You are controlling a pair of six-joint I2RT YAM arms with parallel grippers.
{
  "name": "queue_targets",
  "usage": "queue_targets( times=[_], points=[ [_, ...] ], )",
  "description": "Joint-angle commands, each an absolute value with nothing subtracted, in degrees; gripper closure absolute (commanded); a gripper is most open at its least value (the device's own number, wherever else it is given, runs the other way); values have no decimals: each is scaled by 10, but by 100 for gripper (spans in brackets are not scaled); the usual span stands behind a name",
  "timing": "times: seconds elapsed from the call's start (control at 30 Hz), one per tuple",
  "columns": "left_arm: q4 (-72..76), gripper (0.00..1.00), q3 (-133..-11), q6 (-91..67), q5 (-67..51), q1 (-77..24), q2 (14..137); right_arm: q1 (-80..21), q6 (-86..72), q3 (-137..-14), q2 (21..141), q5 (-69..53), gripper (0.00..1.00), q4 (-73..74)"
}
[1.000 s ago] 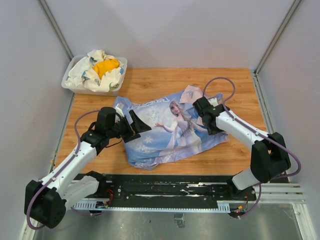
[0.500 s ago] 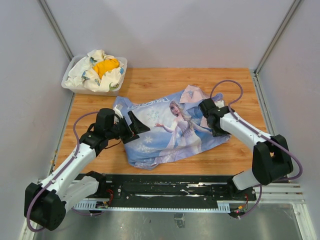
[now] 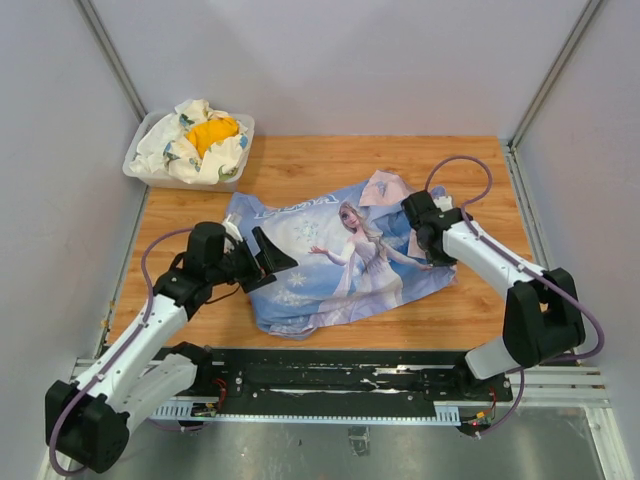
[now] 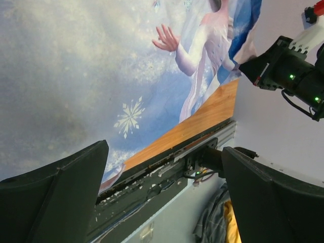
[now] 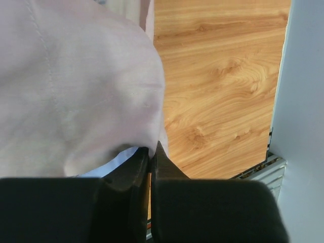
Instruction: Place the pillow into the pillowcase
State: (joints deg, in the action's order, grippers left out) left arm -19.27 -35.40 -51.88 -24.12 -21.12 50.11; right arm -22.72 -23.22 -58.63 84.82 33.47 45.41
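Pillowcase [image 3: 335, 265] lies mid-surface [image 3: 450, 160], its near edge close to the surface's near rim. Left end effector [image 3: 262, 258] released, fingers spread wide over the left edge. Right end effector [image 3: 432, 250] clenched on the pink right edge. Bare wood far and right; bin [image 3: 133, 165] in far-left corner.

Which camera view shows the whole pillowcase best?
Top external: the pillowcase lies spread on the table, nearly all of it in view. The left wrist view shows only part of its blue print, and the right wrist view only its pink reverse.
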Motion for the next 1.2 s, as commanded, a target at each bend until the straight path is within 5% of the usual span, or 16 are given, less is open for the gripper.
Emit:
queue_targets(
  times=[0.0, 0.37, 0.8, 1.17],
  points=[
    [-224, 3, -327, -538, -265, -209, 460, -219, -250, -624, 817, 315, 99, 461],
    [-362, 8, -334, -495, -237, -256, 374, -219, -251, -647, 806, 262, 99, 455],
    [-423, 13, -380, -440, -16, -507, 535, -220, -253, -636, 798, 215, 99, 444],
    [-385, 12, -415, -449, 89, -555, 635, -220, -253, -618, 790, 210, 99, 442]
  ],
)
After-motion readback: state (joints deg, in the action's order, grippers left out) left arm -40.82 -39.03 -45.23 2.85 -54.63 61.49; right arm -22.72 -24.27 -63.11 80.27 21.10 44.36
